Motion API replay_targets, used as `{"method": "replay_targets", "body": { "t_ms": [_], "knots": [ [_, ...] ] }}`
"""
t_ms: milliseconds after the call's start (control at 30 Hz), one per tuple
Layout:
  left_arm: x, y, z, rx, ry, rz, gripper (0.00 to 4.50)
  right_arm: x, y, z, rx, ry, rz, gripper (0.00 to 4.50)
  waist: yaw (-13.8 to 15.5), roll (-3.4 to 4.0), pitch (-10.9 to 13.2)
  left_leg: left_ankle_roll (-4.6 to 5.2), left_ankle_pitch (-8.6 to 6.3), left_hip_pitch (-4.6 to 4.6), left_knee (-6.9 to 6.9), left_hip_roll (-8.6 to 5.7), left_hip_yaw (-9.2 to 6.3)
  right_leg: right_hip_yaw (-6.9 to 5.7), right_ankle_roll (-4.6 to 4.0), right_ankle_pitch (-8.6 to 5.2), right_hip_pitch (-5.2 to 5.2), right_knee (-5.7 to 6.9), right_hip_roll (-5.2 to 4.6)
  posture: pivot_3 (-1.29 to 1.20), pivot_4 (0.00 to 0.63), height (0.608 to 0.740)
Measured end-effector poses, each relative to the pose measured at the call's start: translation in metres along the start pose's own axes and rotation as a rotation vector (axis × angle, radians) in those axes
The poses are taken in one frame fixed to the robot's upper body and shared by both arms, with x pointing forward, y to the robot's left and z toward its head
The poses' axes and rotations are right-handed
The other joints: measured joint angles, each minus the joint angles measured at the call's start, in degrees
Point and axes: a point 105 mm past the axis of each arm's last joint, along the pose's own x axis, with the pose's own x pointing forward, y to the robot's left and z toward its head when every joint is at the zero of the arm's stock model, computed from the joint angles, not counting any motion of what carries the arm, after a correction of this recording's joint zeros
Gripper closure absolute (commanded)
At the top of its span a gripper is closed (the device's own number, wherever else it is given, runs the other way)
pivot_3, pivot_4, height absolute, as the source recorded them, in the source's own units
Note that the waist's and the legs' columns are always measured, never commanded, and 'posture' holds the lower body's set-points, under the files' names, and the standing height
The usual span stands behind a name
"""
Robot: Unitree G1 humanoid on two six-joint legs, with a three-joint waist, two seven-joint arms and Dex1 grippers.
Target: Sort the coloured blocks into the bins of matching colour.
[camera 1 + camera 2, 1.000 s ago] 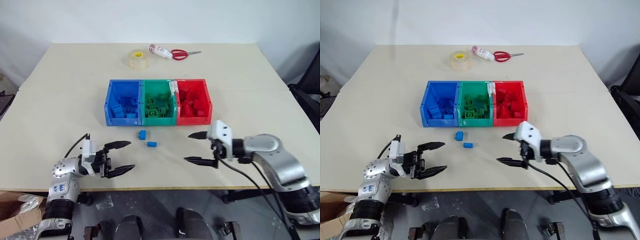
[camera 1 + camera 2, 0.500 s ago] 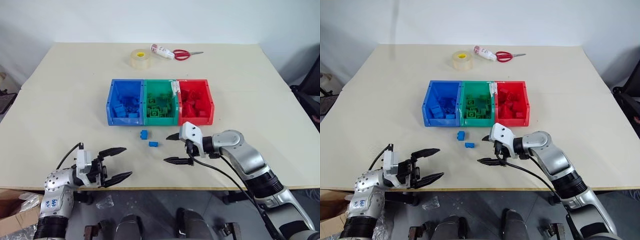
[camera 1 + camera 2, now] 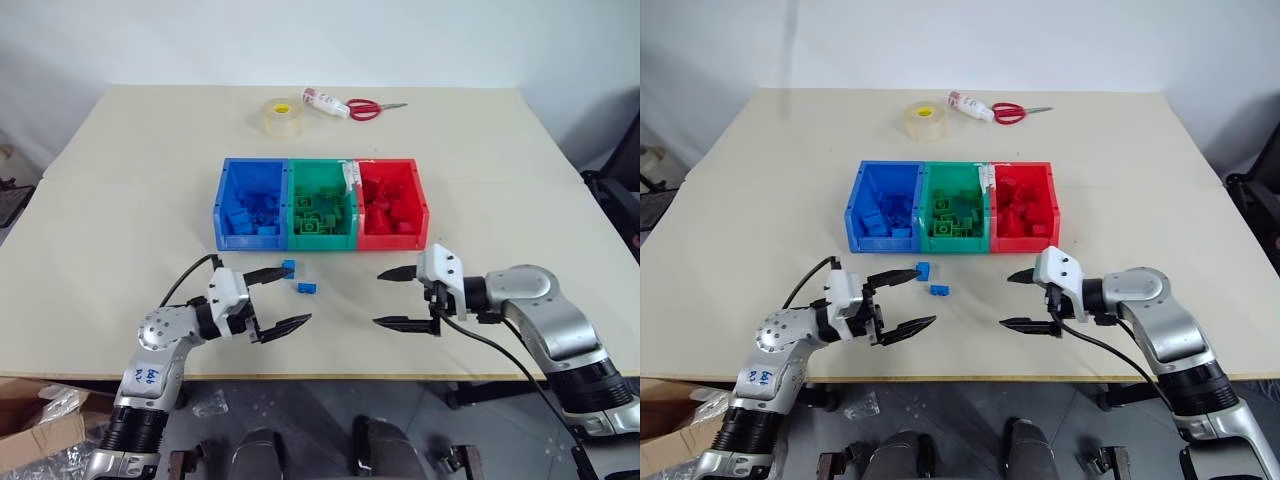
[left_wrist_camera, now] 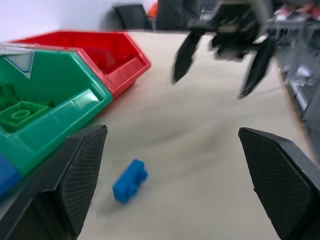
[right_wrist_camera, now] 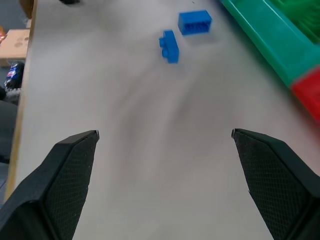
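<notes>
Step in hand: reaching for the last loose blue blocks; I judge the sort nearly done.
Left claw (image 3: 275,299): fingers spread wide, empty, just left of the two blocks.
Right claw (image 3: 401,297): also wide open and empty, off to the right.
Blocks: far blue block (image 3: 287,267) and near blue block (image 3: 305,288) lie on the worktop (image 3: 120,220), just in front of the bins.
Bins: blue bin (image 3: 250,203) left, green bin (image 3: 320,205) middle, red bin (image 3: 392,203) right, each holding matching blocks.
Next move: probably ease my left claw around one block, close, lift, and carry it to the blue bin.
</notes>
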Motion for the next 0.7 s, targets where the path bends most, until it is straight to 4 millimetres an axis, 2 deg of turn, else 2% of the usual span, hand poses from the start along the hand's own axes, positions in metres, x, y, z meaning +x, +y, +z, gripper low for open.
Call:
{"method": "replay_targets", "body": {
  "t_ms": [167,433,700],
  "knots": [
    [0.015,0.002,-0.013,0.015,0.123,0.020,0.00,-0.018,-0.004,-0.005,0.001,0.018,-0.085,0.05,0.0,0.00,0.0,0.00,0.00,0.02,0.00,0.00,0.00,0.00,0.00,0.00,0.00,-0.03,0.00,0.00,0.150,0.740],
    [0.020,0.018,-0.022,0.075,0.260,0.041,0.00,-0.023,0.001,-0.006,0.014,0.013,-0.164,0.05,0.2,-0.01,0.0,0.01,0.00,-0.01,0.08,0.00,0.00,0.00,0.00,0.00,0.01,-0.04,-0.02,0.00,0.150,0.740],
    [0.026,0.017,-0.024,0.129,0.309,-0.019,2.58,-0.023,0.000,-0.005,0.020,0.010,-0.210,0.00,0.2,-0.01,0.0,0.01,0.00,-0.01,0.11,0.00,0.00,0.00,0.00,0.00,0.01,-0.03,-0.01,0.00,0.150,0.740]
  ]
}}
